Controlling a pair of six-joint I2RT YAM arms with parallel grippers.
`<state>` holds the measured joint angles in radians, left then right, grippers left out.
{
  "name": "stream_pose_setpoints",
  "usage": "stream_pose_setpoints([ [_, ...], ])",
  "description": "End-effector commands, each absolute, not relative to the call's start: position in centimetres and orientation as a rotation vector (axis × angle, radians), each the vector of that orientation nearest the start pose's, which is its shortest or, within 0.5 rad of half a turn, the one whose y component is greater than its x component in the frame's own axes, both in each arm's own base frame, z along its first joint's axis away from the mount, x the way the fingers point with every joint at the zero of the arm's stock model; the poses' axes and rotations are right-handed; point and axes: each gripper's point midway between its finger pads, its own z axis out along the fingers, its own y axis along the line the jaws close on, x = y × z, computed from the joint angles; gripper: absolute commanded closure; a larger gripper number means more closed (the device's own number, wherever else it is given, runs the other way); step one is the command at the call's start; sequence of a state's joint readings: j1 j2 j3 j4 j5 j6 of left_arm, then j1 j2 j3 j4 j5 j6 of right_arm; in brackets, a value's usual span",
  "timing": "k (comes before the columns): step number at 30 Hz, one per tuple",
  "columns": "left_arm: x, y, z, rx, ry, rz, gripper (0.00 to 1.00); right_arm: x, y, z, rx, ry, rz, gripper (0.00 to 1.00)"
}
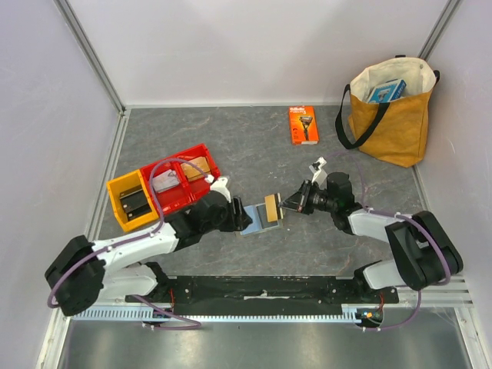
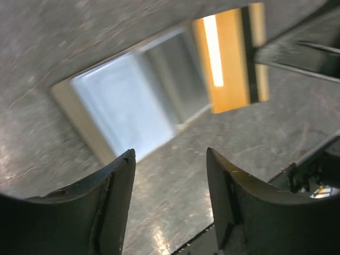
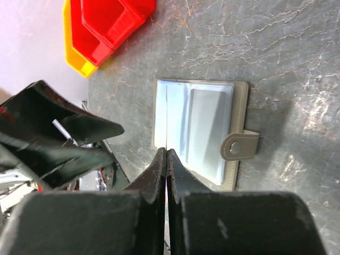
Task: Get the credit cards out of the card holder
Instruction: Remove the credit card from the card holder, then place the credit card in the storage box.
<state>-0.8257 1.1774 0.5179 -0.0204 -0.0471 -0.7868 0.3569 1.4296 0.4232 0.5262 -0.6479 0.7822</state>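
The card holder (image 1: 256, 221) lies open on the table, grey with a light blue inside; it also shows in the left wrist view (image 2: 133, 101) and the right wrist view (image 3: 196, 133), where its closing tab (image 3: 240, 146) sticks out. My right gripper (image 1: 287, 204) (image 3: 167, 151) is shut on the tan-orange credit card (image 1: 271, 209) (image 2: 228, 58), holding it face up just above the holder's right part. My left gripper (image 1: 243, 221) (image 2: 170, 154) is open and empty at the holder's left edge. The blackish card does not show for certain.
A yellow bin (image 1: 115, 192) holding a dark flat thing and a red bin (image 1: 201, 151) holding flat items stand left of the holder. An orange razor package (image 1: 303, 124) lies at the back. A tan tote bag (image 1: 388, 127) stands at the back right.
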Motion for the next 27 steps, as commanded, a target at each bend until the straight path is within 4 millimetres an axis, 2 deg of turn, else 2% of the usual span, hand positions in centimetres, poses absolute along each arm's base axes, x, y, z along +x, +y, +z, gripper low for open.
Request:
stream_pose_setpoints([
  [1,22.0,-26.9,14.2,0.281,2.11,-0.639,0.32,26.1,23.3,10.6,0.119,2.21,1.355,1.0],
  [4,21.8,-28.1,16.9,0.429,1.988,-0.53,0.27,26.0,23.4,12.2,0.15,2.175,1.386,1.0],
  [7,20.9,-29.6,18.2,0.587,1.886,-0.443,0.26,25.9,23.3,13.6,0.161,2.155,1.399,1.0],
  [11,19.6,-31.6,19.3,0.746,1.759,-0.402,0.26,25.8,23.1,15.5,0.161,2.115,1.397,1.0],
  [16,17.6,-34.0,19.5,0.939,1.592,-0.328,0.26,25.5,22.9,17.4,0.165,2.081,1.405,1.0],
  [19,17.3,-34.9,19.3,0.976,1.517,-0.223,0.28,25.2,22.9,18.1,0.171,2.07,1.424,1.0],
  [27,19.3,-35.6,19.3,0.915,1.394,0.055,0.4,24.5,22.8,19.6,0.166,2.035,1.454,1.0],
])
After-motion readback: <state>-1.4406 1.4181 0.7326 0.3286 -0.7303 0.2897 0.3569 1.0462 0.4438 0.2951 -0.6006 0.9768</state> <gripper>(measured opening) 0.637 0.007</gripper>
